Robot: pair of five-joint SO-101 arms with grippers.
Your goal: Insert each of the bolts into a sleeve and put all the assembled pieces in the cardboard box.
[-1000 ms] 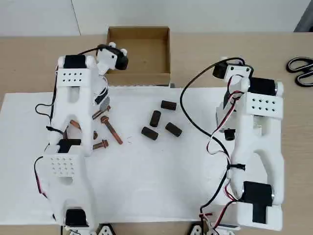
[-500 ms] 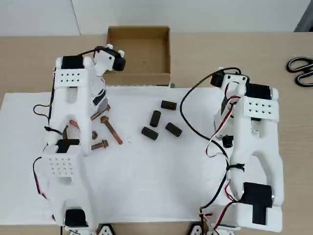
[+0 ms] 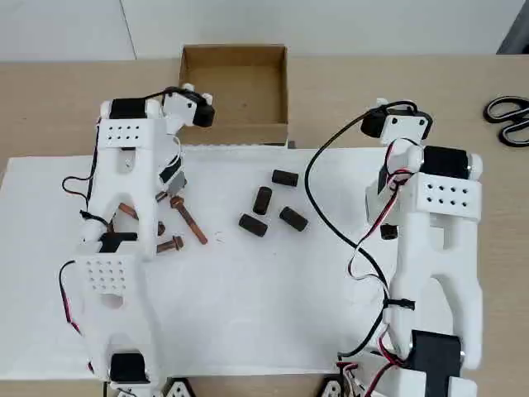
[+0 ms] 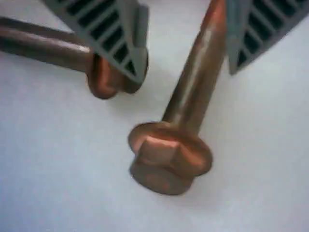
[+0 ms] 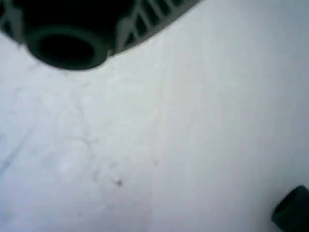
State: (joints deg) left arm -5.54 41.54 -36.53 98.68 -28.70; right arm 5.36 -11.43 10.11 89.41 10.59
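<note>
Several copper bolts lie on the white sheet under my left arm. One bolt (image 4: 181,140) lies with its shaft running up between the fingers of my open left gripper (image 4: 188,43), its hex head nearest the camera. A second bolt (image 4: 58,48) lies beside it with its head under one finger (image 4: 116,34). From above, the left gripper (image 3: 171,184) sits over the bolt beside the long one. My right gripper (image 5: 82,34) is shut on a black sleeve (image 5: 67,46), held just above the sheet (image 3: 387,230). Several loose sleeves, one of them (image 3: 262,199), lie mid-sheet.
The cardboard box (image 3: 234,130) stands open at the back, behind the sheet. More bolts (image 3: 169,244) lie by the left arm. Scissors (image 3: 508,116) rest at the far right of the table. Another sleeve (image 5: 292,212) lies near the right gripper.
Both arms shifted slightly. The left gripper settled lower over the bolts. The right arm swayed left, then back, with the sleeve still in it.
</note>
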